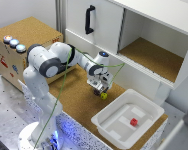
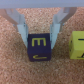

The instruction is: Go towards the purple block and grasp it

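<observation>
The purple block [image 2: 40,47] is a small dark cube with yellow letters, resting on the cork surface. In the wrist view it sits between my two fingers [image 2: 22,31], which press against its left and right sides. My gripper [image 2: 40,37] is shut on it, down at the surface. In the exterior view the gripper [image 1: 98,90] is low over the cork counter [image 1: 74,100], and the dark block [image 1: 96,92] shows just under it.
A yellow-green small block [image 1: 104,95] lies right beside the purple one, also in the wrist view [image 2: 78,45]. A white bin [image 1: 109,122] holds a red small block [image 1: 134,121]. An open white cabinet [image 1: 144,45] stands behind.
</observation>
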`<state>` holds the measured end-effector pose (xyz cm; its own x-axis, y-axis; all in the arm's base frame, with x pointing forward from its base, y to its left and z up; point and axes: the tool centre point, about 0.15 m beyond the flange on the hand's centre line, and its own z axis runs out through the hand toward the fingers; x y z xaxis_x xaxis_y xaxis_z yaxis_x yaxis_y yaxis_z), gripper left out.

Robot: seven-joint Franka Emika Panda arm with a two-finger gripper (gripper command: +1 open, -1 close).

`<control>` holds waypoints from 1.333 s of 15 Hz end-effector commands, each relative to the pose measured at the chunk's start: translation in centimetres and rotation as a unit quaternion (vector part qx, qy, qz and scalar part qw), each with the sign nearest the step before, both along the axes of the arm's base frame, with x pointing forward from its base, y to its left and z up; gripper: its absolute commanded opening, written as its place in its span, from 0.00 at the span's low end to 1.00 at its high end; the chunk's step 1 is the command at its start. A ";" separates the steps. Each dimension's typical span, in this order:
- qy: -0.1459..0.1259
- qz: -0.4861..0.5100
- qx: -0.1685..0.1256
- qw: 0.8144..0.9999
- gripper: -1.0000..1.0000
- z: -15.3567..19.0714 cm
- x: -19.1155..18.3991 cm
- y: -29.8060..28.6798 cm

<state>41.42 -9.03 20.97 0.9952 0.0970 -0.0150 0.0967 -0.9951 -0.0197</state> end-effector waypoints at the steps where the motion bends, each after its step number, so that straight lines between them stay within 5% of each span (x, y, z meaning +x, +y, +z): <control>1: -0.043 0.000 -0.017 0.999 0.00 3.2 -0.2 0.5; 11: -0.213 0.137 0.044 0.966 0.00 20.8 4.6 11.0; 16: -0.207 0.240 0.072 0.946 0.00 24.3 4.5 16.6; 20: -0.194 0.351 0.105 0.910 0.00 26.5 3.4 23.5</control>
